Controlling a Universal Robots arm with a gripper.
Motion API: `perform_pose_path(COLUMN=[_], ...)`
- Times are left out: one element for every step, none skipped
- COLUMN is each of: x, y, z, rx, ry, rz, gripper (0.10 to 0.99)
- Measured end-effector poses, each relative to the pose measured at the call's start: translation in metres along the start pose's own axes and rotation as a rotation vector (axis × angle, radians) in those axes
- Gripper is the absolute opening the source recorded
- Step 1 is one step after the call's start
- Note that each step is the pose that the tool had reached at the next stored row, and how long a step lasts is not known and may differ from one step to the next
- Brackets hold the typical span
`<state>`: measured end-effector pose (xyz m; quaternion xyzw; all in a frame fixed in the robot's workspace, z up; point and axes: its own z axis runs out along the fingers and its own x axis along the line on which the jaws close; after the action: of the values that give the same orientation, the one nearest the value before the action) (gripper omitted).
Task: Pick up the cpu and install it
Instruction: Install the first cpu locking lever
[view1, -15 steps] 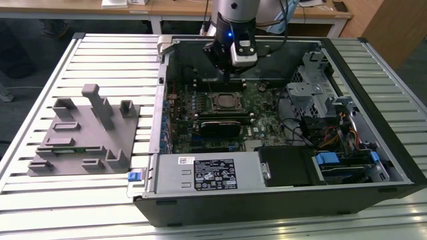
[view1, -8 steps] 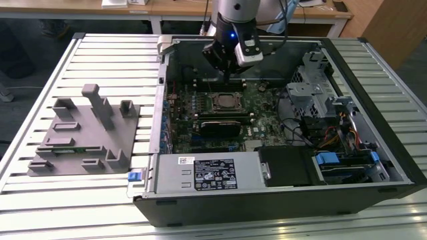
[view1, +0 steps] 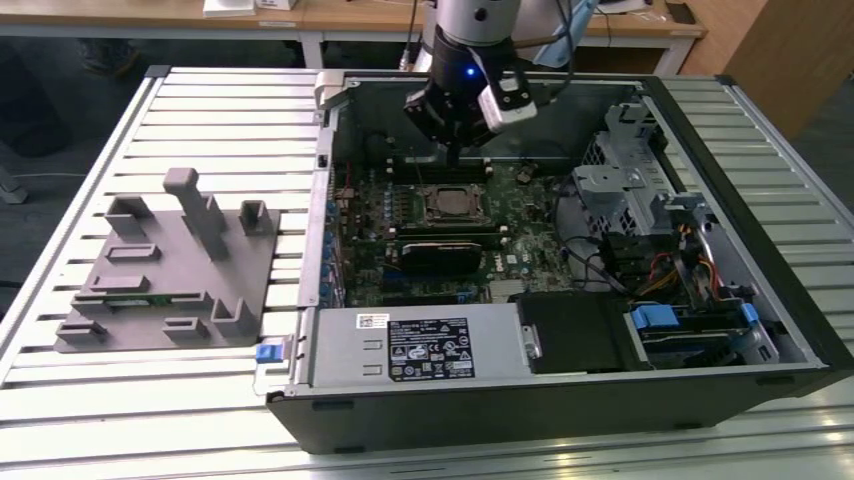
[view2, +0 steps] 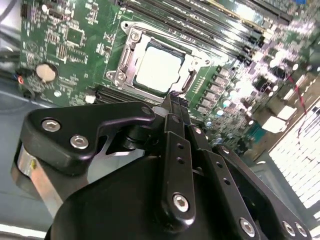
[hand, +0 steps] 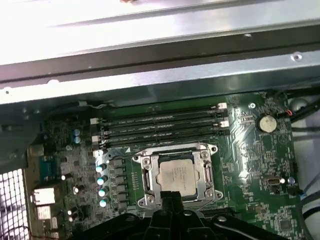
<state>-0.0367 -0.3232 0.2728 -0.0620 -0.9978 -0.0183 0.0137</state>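
Gripper: black two-finger gripper (view1: 454, 158) on the arm's silver wrist, hanging inside the open computer case (view1: 747, 330) above the motherboard (view1: 527, 235). In both wrist views its fingers (view2: 172, 107) meet in one narrow point, pressed together with nothing held between them.

Cpu: pale silvery square cpu (view2: 159, 68) lying flat in the metal socket frame (view2: 126, 50) on the green motherboard, already seated in its place. In the first wrist view the cpu (hand: 176, 175) sits in the middle of the frame, with the frame's rim showing on all sides.

Cpu relative to gripper: in the exterior view the socket lies just past the fingertips, at about 6 o'clock from them. In the second wrist view the cpu sits near the fingertips at about 11 o'clock, apart from them and not touching.

Memory slots: four long dark memory slots (hand: 160, 125) run side by side, just beside the socket frame.

Coin battery: round silver coin battery (hand: 266, 122) on the board, well apart from the socket.

Fixture: grey plastic fixture (view1: 167, 265) with upright posts, on the slatted table (view1: 80, 395) outside the case, at 9 o'clock from the motherboard in the exterior view.
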Motion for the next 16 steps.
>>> perform_pose_path(x=[0.0000, 0.0000, 0.0000, 0.0000, 0.0000, 0.0000, 0.0000, 0.0000, 0.0000, 0.0000, 0.0000, 0.0000, 0.0000, 0.0000, 0.0000, 0.0000], y=[0.0000, 0.0000, 0.0000, 0.0000, 0.0000, 0.0000, 0.0000, 0.0000, 0.0000, 0.0000, 0.0000, 0.0000, 0.0000, 0.0000, 0.0000, 0.0000], z=[0.0000, 0.0001, 0.0001, 0.0001, 0.0002, 0.0002, 0.0002, 0.0003, 0.0003, 0.0003, 0.0003, 0.0003, 0.0004, 0.0004, 0.0004, 0.0004], rx=[0.001, 0.001, 0.002, 0.002, 0.003, 0.003, 0.004, 0.004, 0.005, 0.005, 0.006, 0.006, 0.006, 0.007, 0.007, 0.008], ry=[0.0006, 0.0012, 0.0019, 0.0025, 0.0031, 0.0037, 0.0042, 0.0048, 0.0054, 0.0059, 0.0065, 0.0070, 0.0075, 0.0079, 0.0082, 0.0081], rz=[-0.018, -0.036, -0.054, -0.071, -0.090, -0.107, -0.123, -0.140, -0.157, -0.174, -0.190, -0.206, -0.220, -0.234, -0.247, -0.258], gripper=[0.106, 0.106, 0.106, 0.106, 0.106, 0.106, 0.106, 0.106, 0.106, 0.106, 0.106, 0.106, 0.106, 0.106, 0.106, 0.106])
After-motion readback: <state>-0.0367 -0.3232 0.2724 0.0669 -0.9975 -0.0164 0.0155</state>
